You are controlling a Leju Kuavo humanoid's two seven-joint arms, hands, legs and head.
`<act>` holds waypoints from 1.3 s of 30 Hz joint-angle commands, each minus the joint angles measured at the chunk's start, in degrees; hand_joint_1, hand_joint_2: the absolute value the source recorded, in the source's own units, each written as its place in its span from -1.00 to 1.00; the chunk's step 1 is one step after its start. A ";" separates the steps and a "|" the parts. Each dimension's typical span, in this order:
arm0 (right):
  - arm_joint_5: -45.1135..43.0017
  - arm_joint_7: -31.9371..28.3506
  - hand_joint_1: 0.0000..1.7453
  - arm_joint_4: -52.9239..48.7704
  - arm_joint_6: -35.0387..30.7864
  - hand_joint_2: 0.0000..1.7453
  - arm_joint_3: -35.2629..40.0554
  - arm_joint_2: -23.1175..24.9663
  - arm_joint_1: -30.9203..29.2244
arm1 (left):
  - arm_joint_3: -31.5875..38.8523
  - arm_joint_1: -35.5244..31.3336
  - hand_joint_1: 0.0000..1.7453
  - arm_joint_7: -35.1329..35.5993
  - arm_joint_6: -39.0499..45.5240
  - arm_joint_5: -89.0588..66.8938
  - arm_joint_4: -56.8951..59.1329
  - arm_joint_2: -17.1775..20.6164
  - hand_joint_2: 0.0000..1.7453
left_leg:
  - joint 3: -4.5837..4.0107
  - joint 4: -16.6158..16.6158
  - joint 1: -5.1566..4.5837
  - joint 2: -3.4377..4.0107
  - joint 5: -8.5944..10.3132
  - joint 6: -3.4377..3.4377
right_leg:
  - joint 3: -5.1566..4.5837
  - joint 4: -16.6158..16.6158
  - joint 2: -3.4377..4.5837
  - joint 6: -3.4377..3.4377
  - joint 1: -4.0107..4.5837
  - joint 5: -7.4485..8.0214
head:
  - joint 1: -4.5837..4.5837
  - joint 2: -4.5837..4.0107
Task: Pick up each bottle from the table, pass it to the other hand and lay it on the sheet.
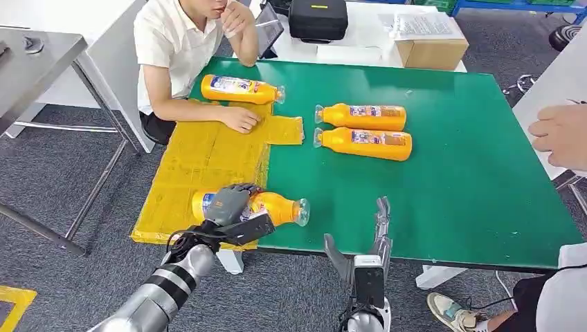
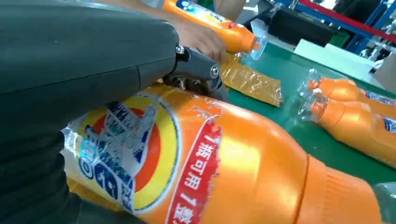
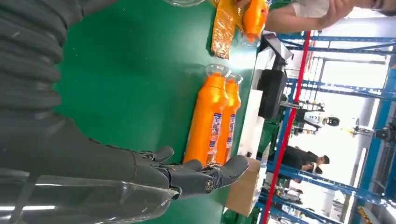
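My left hand point(image 1: 228, 204) grips an orange bottle point(image 1: 280, 207) by its label end, at the near edge of the yellow sheet point(image 1: 201, 162); the clear cap points right over the green table. Up close, the hand point(image 2: 84, 60) wraps over the bottle point(image 2: 243, 172). I cannot tell whether the bottle touches the sheet. My right hand point(image 1: 377, 225) stands open at the table's near edge, fingers straight, holding nothing point(image 3: 187, 175). Two more orange bottles point(image 1: 363, 116) point(image 1: 365, 143) lie side by side mid-table. Another bottle point(image 1: 239, 89) lies at the sheet's far end.
A person sits at the far left with a hand point(image 1: 241, 120) resting on the sheet beside the far bottle. Another person's hand point(image 1: 561, 135) hovers at the right edge. A black case point(image 1: 318, 19) and a cardboard box point(image 1: 432, 48) stand behind the green table point(image 1: 471, 173).
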 commanded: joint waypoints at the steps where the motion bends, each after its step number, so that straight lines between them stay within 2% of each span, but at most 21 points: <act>1: -1.14 0.24 -1.00 5.47 0.02 1.00 -2.22 -1.72 -3.17 | -1.39 -2.99 -0.96 1.01 -6.92 1.60 11.00 -0.43 1.00 | 0.16 -0.11 0.05 0.05 0.01 -0.09 | 0.14 -0.12 0.07 -0.10 0.04 0.03 | 0.00 0.00; 12: -0.08 0.24 -1.00 7.45 -0.05 1.00 -3.86 -1.85 -4.44 | -3.01 -5.20 -1.00 1.63 -13.71 2.71 15.81 0.10 1.00 | 0.25 -0.16 0.02 0.23 -0.04 -0.11 | 0.19 -0.12 0.18 -0.12 0.02 0.02 | 0.02 0.00; 26: 1.10 0.24 -1.00 7.95 -0.05 1.00 -4.66 -1.82 -4.46 | -2.66 -4.86 -1.00 -0.13 -15.35 4.91 15.43 -0.01 1.00 | 0.27 -0.15 0.00 0.23 -0.04 -0.08 | 0.23 -0.11 0.19 -0.10 0.01 0.02 | 0.00 0.00; 29: 1.02 0.24 -1.00 7.52 -0.05 1.00 -4.58 -2.02 -4.14 | 0.35 -3.08 -1.00 -5.33 -17.31 10.43 11.50 -1.08 1.00 | 0.22 -0.11 0.01 0.16 -0.05 -0.08 | 0.21 -0.08 0.14 -0.08 0.01 0.00 | 0.00 0.00; 32: 1.28 0.24 -1.00 6.75 -0.05 1.00 -4.98 -2.00 -2.97 | 3.10 1.85 -1.00 -12.22 -18.60 18.45 1.78 -2.12 1.00 | 0.20 -0.11 0.00 0.12 -0.05 -0.07 | 0.19 -0.09 0.12 -0.07 0.01 0.00 | 0.00 0.00; 35: 1.52 0.24 -1.00 6.57 -0.05 1.00 -5.12 -1.90 -2.82 | 3.41 2.90 -1.00 -13.04 -17.54 19.47 -0.61 -2.69 1.00 | 0.13 -0.06 0.01 0.13 -0.07 -0.06 | 0.13 -0.06 0.11 -0.06 0.01 -0.01 | -0.04 0.00; 36: 1.90 0.24 -1.00 6.25 -0.05 1.00 -5.58 -1.61 -2.50 | 3.21 5.26 -1.00 -14.04 -15.15 20.99 -6.57 -3.82 1.00 | 0.13 -0.06 0.02 0.09 -0.09 -0.09 | 0.14 -0.06 0.08 -0.09 0.02 -0.05 | 0.02 0.00; 39: 2.47 0.24 -1.00 5.87 -0.05 1.00 -5.68 -1.47 -2.07 | 1.41 8.12 -1.00 -17.20 -16.00 23.87 -13.59 -4.64 1.00 | -0.09 -0.01 0.05 0.06 -0.14 -0.12 | -0.08 -0.01 0.05 -0.13 0.05 -0.11 | 0.00 0.00</act>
